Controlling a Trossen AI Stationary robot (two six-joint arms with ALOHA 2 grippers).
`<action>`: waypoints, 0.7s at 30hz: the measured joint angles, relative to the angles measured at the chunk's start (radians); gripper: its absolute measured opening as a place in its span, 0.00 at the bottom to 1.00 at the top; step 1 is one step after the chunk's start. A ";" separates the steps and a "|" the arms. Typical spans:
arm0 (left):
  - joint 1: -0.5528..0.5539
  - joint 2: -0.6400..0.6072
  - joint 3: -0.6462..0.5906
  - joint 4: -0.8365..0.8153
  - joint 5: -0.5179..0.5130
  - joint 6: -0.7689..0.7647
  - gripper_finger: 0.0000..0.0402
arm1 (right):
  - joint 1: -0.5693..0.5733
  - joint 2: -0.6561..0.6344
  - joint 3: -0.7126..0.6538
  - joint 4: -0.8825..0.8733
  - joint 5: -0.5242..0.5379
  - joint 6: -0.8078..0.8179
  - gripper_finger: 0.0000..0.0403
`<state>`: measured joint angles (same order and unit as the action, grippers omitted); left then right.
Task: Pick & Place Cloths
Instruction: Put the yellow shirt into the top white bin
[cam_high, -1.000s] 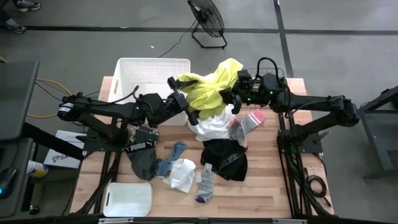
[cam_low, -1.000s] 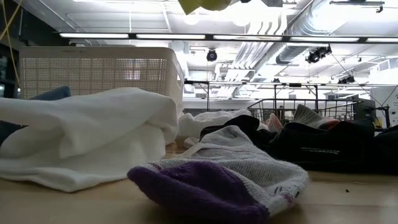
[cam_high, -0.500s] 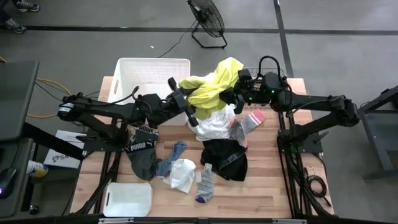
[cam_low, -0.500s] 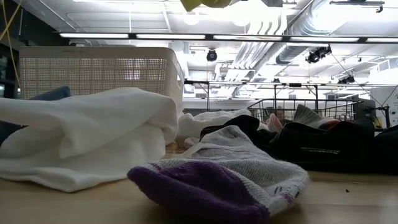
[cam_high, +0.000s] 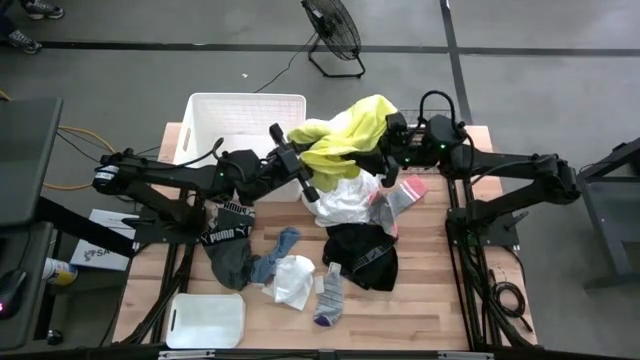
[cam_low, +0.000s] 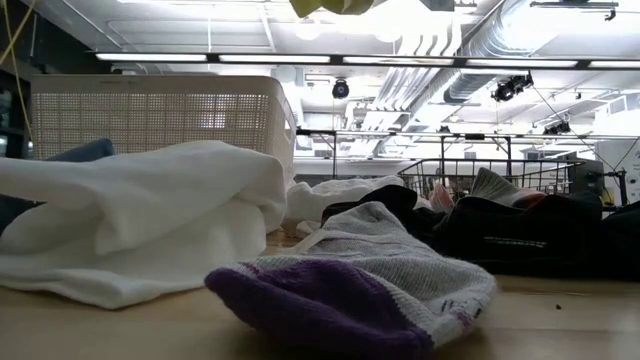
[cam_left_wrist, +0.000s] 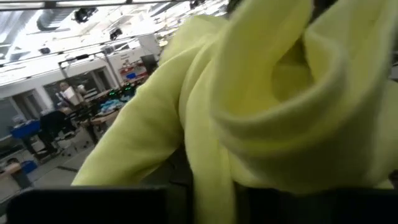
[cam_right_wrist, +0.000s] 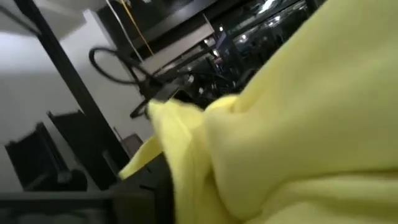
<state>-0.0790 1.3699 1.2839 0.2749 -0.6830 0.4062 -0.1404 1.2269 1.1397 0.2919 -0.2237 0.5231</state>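
A neon yellow garment hangs in the air between my two grippers, above the table's far middle; its lower edge shows at the top of the low view. My left gripper is shut on its left end and my right gripper is opening at its right end. It fills the left wrist view and the right wrist view and hides the fingers. Below it a white garment lies on the table. My left gripper holds the yellow garment's left end, coming level from the table's left. The cloth covers the fingers, so the hold is hidden. The garment is lifted clear of the table. My right gripper is letting go of the garment's right end, coming level from the table's right. The cloth hides the fingers. The garment sags a little between the two grippers.
A white bin stands at the far left. On the table lie a grey-pink sock, a black garment, a dark grey garment with lettered waistband, a blue sock, a white cloth, a purple-toed sock and a white lid.
My right gripper has gone a little toward the table's right edge with its end of the yellow garment. The garment has been drawn out wider between the grippers, and its hanging lower part has come up.
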 joint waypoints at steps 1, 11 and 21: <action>0.001 -0.005 0.000 -0.007 -0.007 0.000 0.19 | -0.004 -0.014 0.000 -0.033 0.000 -0.018 0.49; 0.003 -0.095 0.000 -0.081 -0.194 0.056 0.19 | -0.031 -0.154 -0.002 -0.329 0.071 -0.109 0.58; 0.002 -0.183 0.000 -0.332 -0.526 0.082 0.19 | -0.031 -0.223 -0.002 -0.463 0.102 -0.104 0.58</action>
<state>-0.0772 1.1868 1.2842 -0.0567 -1.2095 0.4881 -0.1711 1.0041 1.1378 -0.1710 -0.1214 0.4191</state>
